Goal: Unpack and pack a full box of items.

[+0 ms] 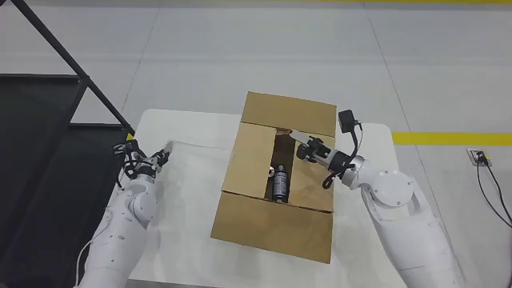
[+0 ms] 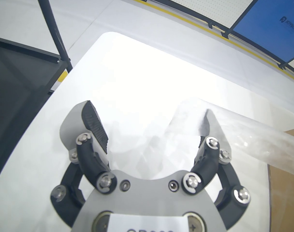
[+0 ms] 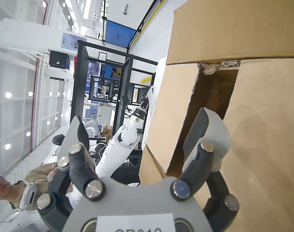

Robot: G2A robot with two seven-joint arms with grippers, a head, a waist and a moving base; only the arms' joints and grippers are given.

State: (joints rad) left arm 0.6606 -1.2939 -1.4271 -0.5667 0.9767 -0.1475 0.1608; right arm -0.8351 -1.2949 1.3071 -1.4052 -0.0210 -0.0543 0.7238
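Right pincer (image 3: 142, 119) gapes above brown cardboard box (image 1: 272, 226), flaps spread.

— Is anything reading clearly?
— Logos are showing on a blue panel (image 2: 288, 22) and a white panel (image 3: 127, 8). A label (image 2: 147, 223) is sitting on the left gripper (image 2: 148, 107), a second label (image 3: 136, 223) on the right gripper (image 3: 140, 114), both cutting off mid-print. Print on the bottle (image 1: 280, 184) is perhaps running too small.

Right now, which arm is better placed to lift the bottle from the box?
Right: the right gripper, open, hangs at the box opening near the bottle; the left gripper is off at the table's edge.
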